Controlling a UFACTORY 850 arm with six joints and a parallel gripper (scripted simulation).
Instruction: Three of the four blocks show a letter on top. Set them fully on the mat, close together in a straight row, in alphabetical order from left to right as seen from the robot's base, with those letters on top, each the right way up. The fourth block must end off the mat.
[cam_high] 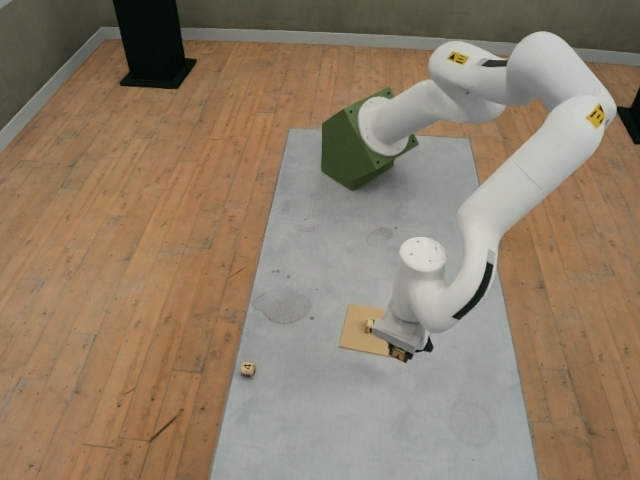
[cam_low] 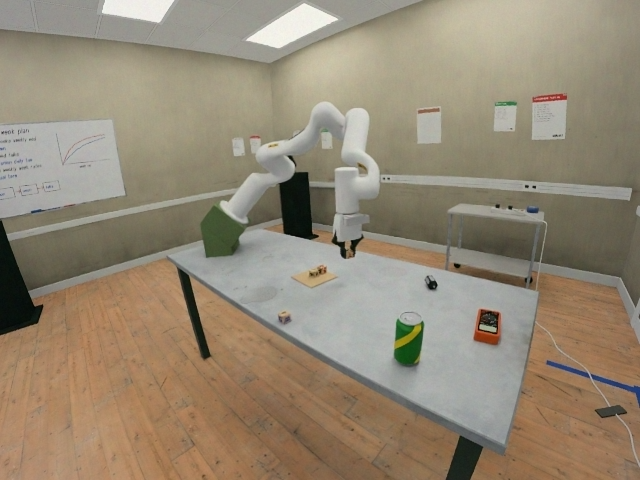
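Note:
A tan mat [cam_high: 363, 336] [cam_low: 313, 278] lies on the grey table. Two small wooden blocks sit side by side on it in the exterior view, one [cam_low: 313, 271] next to the other [cam_low: 321, 268]; from above only one block [cam_high: 370, 324] shows beside the wrist. My gripper [cam_high: 400, 354] [cam_low: 349, 253] is shut on a third block and holds it in the air over the mat's right edge. A fourth block [cam_high: 248, 368] [cam_low: 283, 316] lies off the mat near the table's left edge. The letters are too small to read.
The green robot base [cam_high: 356, 147] stands at the table's far end. A green can [cam_low: 408, 338], an orange meter [cam_low: 487, 325] and a small dark object [cam_low: 430, 282] lie on the table's near part. A metal cart [cam_low: 493, 240] stands by the wall.

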